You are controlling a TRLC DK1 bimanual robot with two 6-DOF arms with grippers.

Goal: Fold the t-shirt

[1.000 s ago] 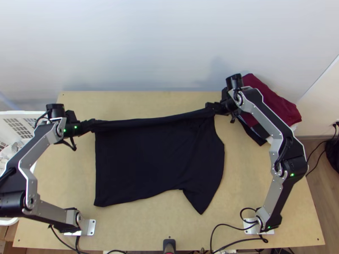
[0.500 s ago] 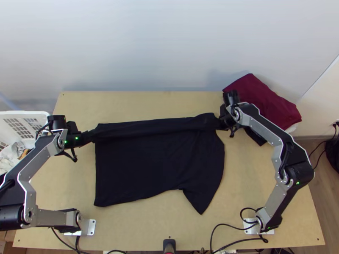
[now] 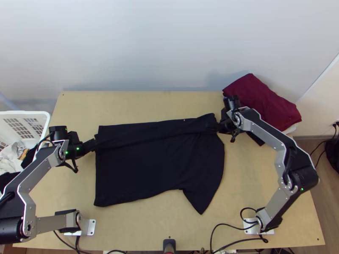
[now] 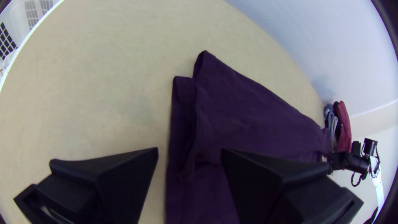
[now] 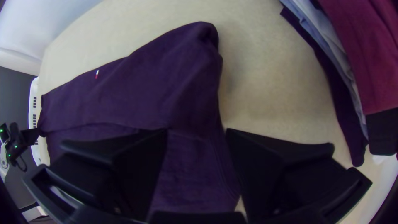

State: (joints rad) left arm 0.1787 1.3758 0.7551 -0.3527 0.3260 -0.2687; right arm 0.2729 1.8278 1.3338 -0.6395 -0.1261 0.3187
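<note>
Wooden table [image 3: 262, 182]: dark t-shirt [image 3: 156, 165] spread across the middle, its far part folded over. Clothes pile [image 3: 262, 101] stacked at the far right corner. Left gripper [image 3: 94, 144] and right gripper [image 3: 211, 126] positioned at opposite shirt edges, both still gripping, fingers closed. Tiny mark [image 5: 97, 74] seen on the folded part.

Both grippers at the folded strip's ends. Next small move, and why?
I'd probably open the left gripper and right gripper to let go of the t-shirt. Both have their fingers closed on it, the far strip lies folded over the body, and the near sleeve sticks out unfolded, so that side likely comes next.
</note>
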